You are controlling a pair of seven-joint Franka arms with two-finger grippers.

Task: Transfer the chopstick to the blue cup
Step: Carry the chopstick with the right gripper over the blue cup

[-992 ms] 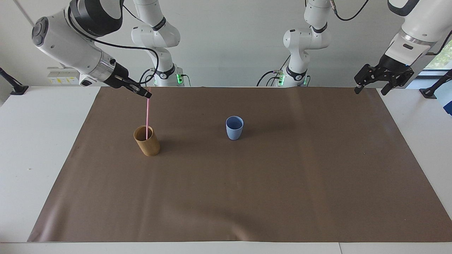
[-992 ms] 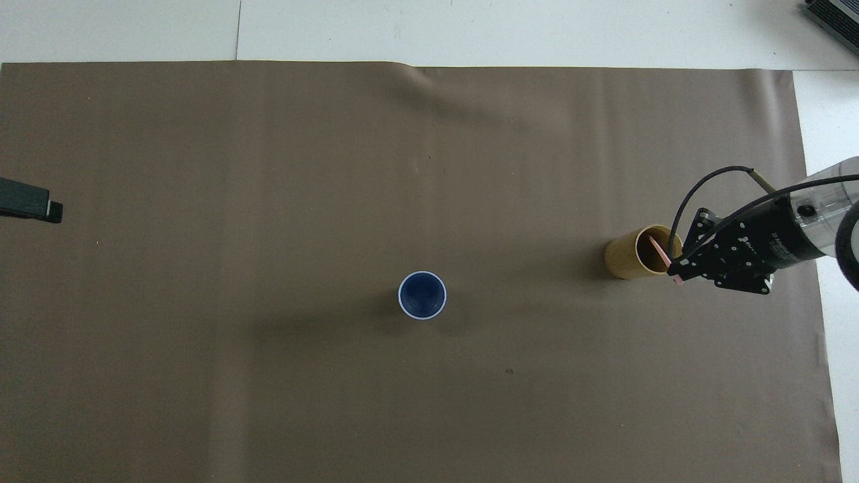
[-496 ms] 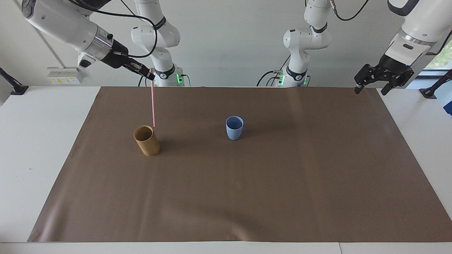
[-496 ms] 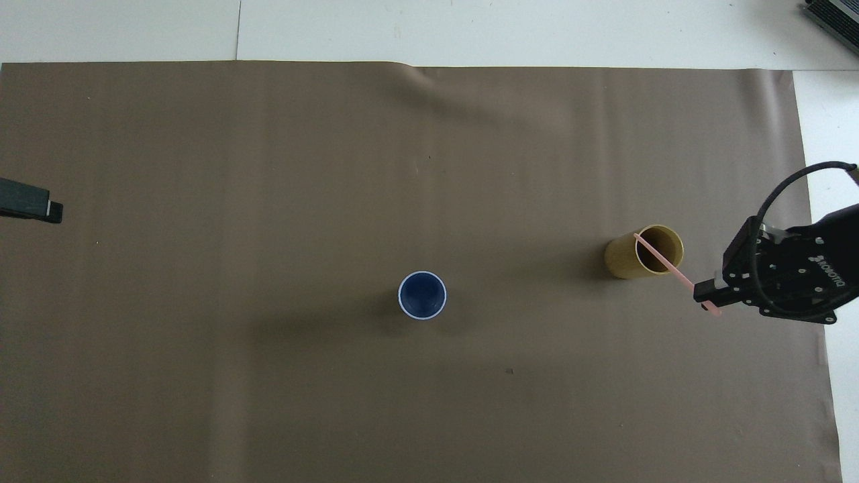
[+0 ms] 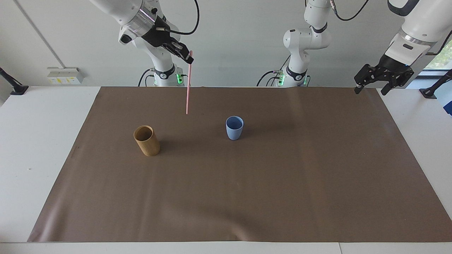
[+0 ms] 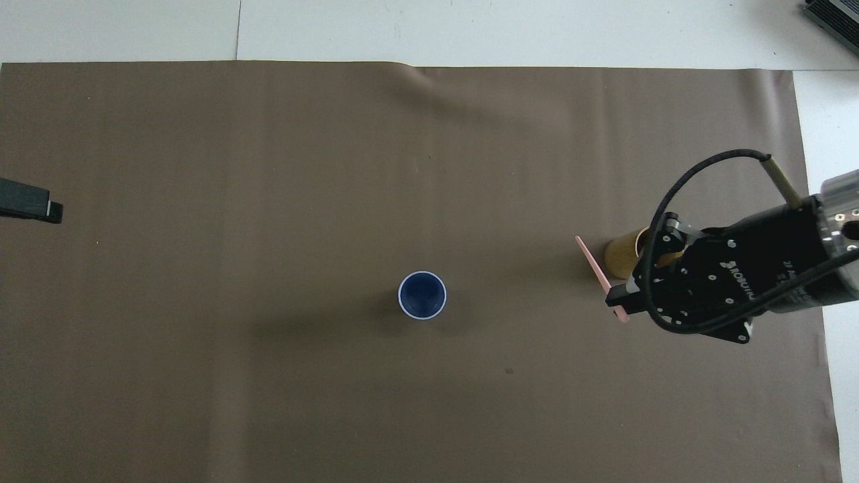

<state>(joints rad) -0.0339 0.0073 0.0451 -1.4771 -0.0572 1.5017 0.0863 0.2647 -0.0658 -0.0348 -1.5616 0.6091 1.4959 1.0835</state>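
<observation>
Chopstick axis: the chopstick (image 5: 188,84) hangs close to vertical in the facing view, upper centre-left of the frame. Its top end is at the right pincer; its lower tip points down at the brown mat (image 5: 247,197).
Chopstick in overhead view: the chopstick (image 6: 597,272) shows as a short pink slant at right of centre. One end pokes out by the pincer; the other leans toward the frame's upper left.
Chopstick location: in the air, clear of both cups. In the facing view its tip lies over bare mat between the bamboo cup (image 5: 147,140) and the blue cup (image 5: 234,127), higher in the frame than either.
Change since earlier frames: one second ago the stick stood in the bamboo cup. Half a second ago its tip had just cleared that cup's rim. Now it is carried higher and toward the blue cup. Neither cup has shifted.
Right pincer: the right pincer (image 5: 188,58), upper left of the facing view, is clenched on the chopstick's top end and touches nothing else.
Right pincer, overhead view: the right pincer (image 6: 619,300) partly covers the bamboo cup (image 6: 623,252).
Left pincer: the left pincer (image 5: 370,86) waits at the upper right of the facing view, over the mat's corner. Its fingers are spread and hold nothing.
Blue cup: upright on the surface, mid-frame, the blue cup (image 6: 422,295) has nothing in it.
Bamboo cup: upright, at the right arm's end of the mat.
</observation>
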